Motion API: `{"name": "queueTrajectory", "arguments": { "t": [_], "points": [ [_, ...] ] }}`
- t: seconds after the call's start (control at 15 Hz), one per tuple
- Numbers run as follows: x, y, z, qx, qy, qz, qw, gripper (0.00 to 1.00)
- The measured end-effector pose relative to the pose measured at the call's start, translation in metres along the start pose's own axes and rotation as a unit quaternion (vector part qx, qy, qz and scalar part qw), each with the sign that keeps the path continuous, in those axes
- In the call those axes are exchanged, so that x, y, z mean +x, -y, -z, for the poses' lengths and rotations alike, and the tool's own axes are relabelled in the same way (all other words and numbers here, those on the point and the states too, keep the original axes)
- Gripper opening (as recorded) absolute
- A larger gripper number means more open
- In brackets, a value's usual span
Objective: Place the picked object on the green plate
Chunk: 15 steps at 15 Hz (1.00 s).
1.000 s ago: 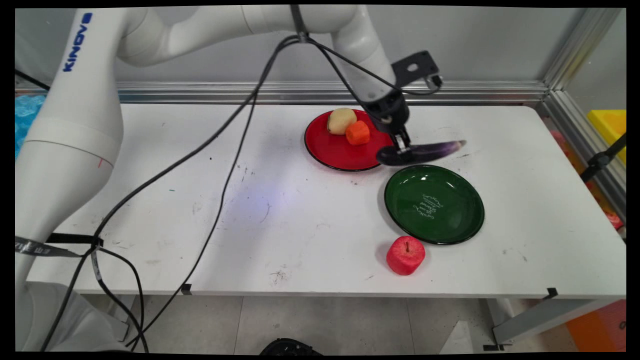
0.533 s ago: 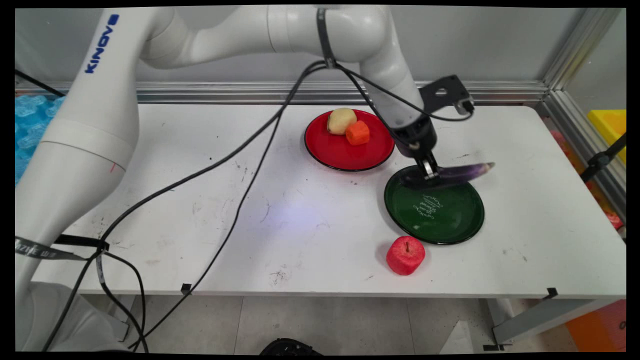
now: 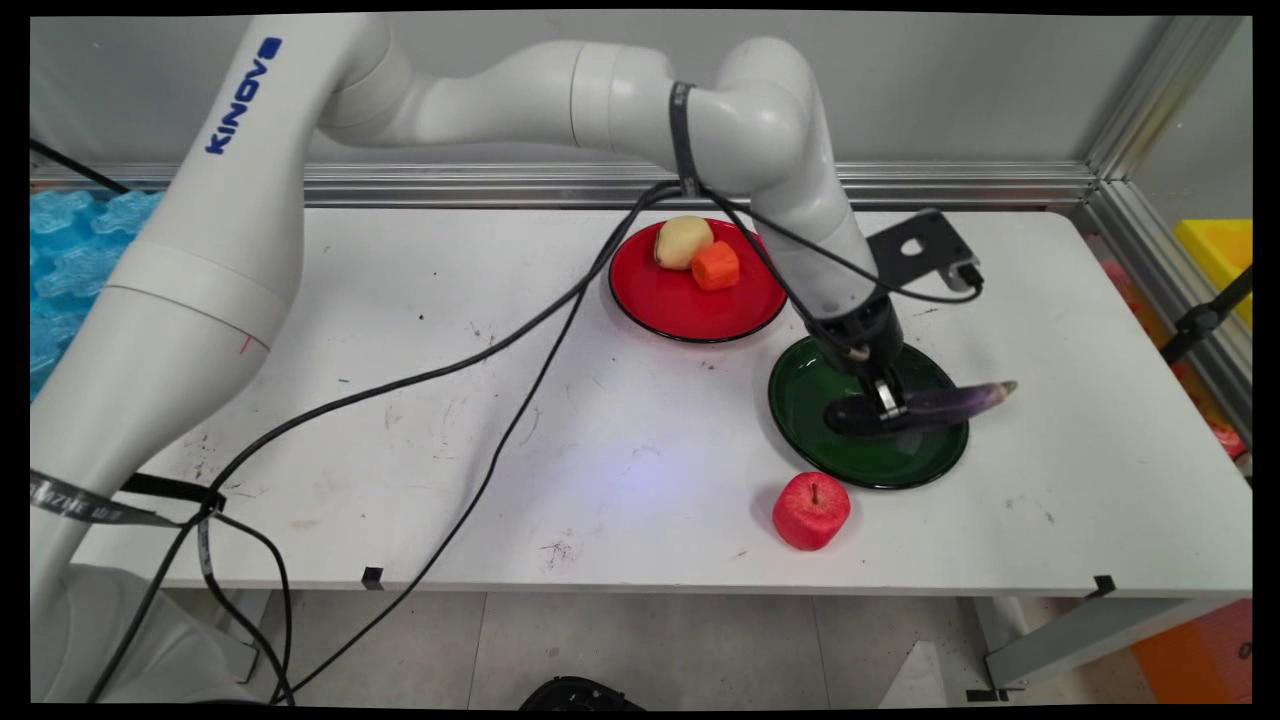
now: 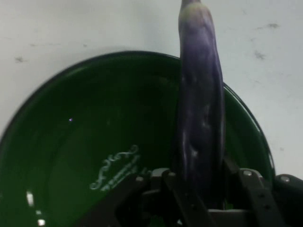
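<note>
My gripper [image 3: 886, 402] is shut on a long purple eggplant [image 3: 925, 407] and holds it level just over the green plate [image 3: 810, 400]. The eggplant's pale tip sticks out past the plate's right rim. In the hand view the eggplant [image 4: 201, 109] runs upward from between the fingers, across the right half of the green plate [image 4: 71, 156], which has white lettering on its floor. Whether the eggplant touches the plate I cannot tell.
A red plate [image 3: 660, 305] behind the green one carries a yellowish potato [image 3: 682, 241] and an orange carrot piece [image 3: 716, 266]. A red apple [image 3: 811, 510] stands on the table near the green plate's front edge. Black cables [image 3: 480, 370] hang across the table's middle.
The gripper has carried the eggplant from beside the red plate toward the near right and lower, over the middle of the green plate. Its grip has not changed.
</note>
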Motion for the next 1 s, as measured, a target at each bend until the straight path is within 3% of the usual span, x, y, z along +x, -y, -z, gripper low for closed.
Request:
{"name": "queueTrajectory", "arguments": {
  "t": [0.53, 0.6, 1.0],
  "points": [
    [-0.014, -0.012, -0.021, 0.002, 0.013, 0.009, 0.9999, 0.0],
    [-0.016, -0.012, -0.021, 0.004, 0.014, 0.01, 0.9998, 1.0],
    [-0.018, -0.009, -0.016, 0.012, 0.015, 0.011, 0.9998, 1.0]
  ]
}}
